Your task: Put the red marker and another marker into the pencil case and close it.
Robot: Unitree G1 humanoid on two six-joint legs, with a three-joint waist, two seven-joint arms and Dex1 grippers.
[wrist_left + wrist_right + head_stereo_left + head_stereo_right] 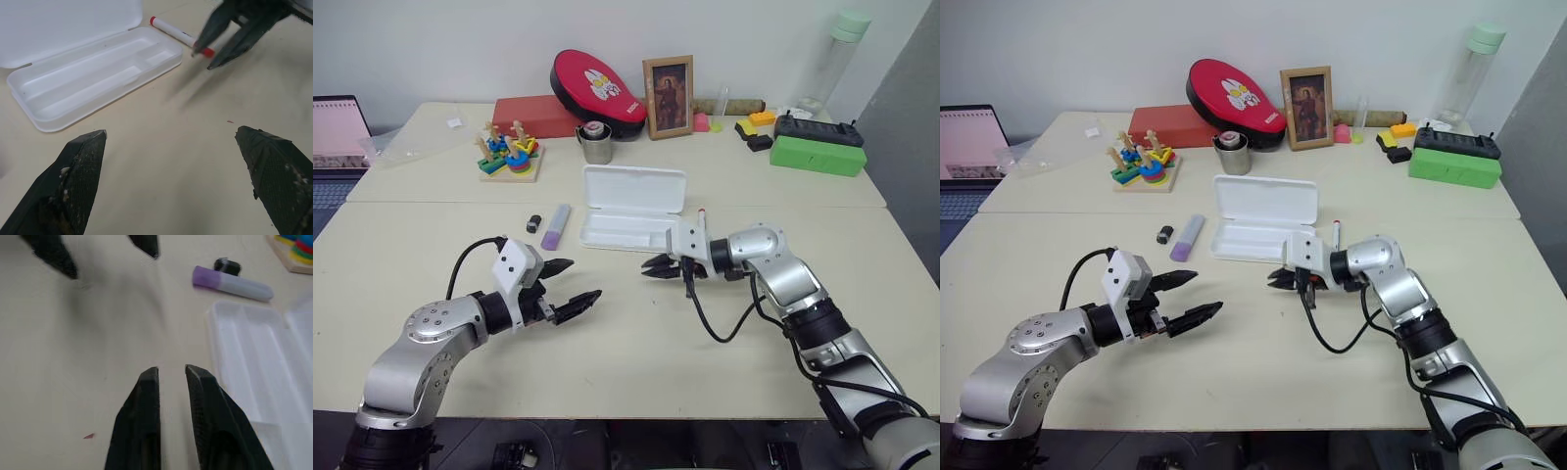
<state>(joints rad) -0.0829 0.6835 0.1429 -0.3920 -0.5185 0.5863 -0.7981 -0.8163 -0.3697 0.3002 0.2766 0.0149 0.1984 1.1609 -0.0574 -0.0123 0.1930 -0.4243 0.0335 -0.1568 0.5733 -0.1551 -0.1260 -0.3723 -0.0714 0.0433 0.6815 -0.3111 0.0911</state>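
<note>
From the head views, the right gripper (663, 266) hovers with its fingers nearly together and nothing between them; the red marker (1336, 233) lies on the table just behind it, beside the open pencil case (628, 233), long axis running away from the robot. The left wrist view shows the left gripper (181, 186) spread wide and empty, well short of that pen. In the right wrist view, the lavender marker (232, 282) lies ahead, nearer the left arm.
</note>
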